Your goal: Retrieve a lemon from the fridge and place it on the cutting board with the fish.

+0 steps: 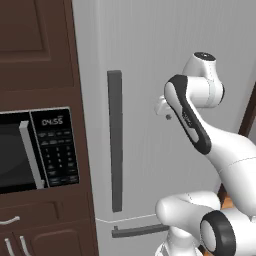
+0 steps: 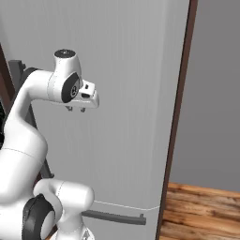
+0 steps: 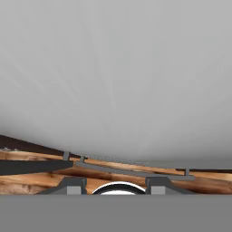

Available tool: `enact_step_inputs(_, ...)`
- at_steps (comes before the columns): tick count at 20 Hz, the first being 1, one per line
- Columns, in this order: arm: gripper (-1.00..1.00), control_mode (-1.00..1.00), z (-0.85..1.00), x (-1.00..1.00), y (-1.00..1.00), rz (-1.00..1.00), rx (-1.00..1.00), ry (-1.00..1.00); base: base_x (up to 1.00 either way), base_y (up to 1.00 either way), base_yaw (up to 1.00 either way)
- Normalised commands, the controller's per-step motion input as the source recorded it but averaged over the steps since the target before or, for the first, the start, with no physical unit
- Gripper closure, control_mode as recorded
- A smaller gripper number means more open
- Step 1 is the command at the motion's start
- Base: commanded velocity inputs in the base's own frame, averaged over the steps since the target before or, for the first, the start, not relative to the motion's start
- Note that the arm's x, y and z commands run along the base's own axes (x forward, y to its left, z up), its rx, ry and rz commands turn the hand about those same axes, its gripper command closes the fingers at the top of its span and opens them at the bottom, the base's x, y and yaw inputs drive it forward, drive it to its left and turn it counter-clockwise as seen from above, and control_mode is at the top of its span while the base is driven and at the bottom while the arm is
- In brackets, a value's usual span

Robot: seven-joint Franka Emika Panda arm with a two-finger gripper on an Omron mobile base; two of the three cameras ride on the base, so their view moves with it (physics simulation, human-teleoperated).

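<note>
My hand (image 2: 76,109) hangs in front of the closed fridge (image 1: 150,60), fingers spread apart and gripping nothing. The lemon must be behind that door; I cannot see it, nor the cutting board or the fish. The step, as I judge it, is opening the door. To do it well I should keep my fingers spread, swing toward nine o'clock to the tall handle (image 1: 115,140), close squarely on the bar and pull along the door's arc. The microwave (image 1: 35,150) sits just beyond the handle at nine o'clock, so I should stay off it. The drawer handle (image 2: 115,217) lies low at six o'clock.
</note>
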Motion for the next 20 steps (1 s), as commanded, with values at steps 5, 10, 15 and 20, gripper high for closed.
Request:
enact_step_inputs(5, -1.0, 1.0, 0.0, 0.0, 0.0, 0.0, 0.0, 0.0, -0.01, 0.0, 0.0)
enact_step_inputs(10, -1.0, 1.0, 0.0, 0.0, 0.0, 0.0, 0.0, 0.0, -0.3, 0.09, -0.02)
enact_step_inputs(15, -1.0, 1.0, 0.0, 0.0, 0.0, 0.0, 0.0, 0.0, -0.32, 0.4, -0.1)
enact_step_inputs(20, -1.0, 1.0, 0.0, 0.0, 0.0, 0.0, 0.0, 0.0, -0.29, 0.44, -0.21)
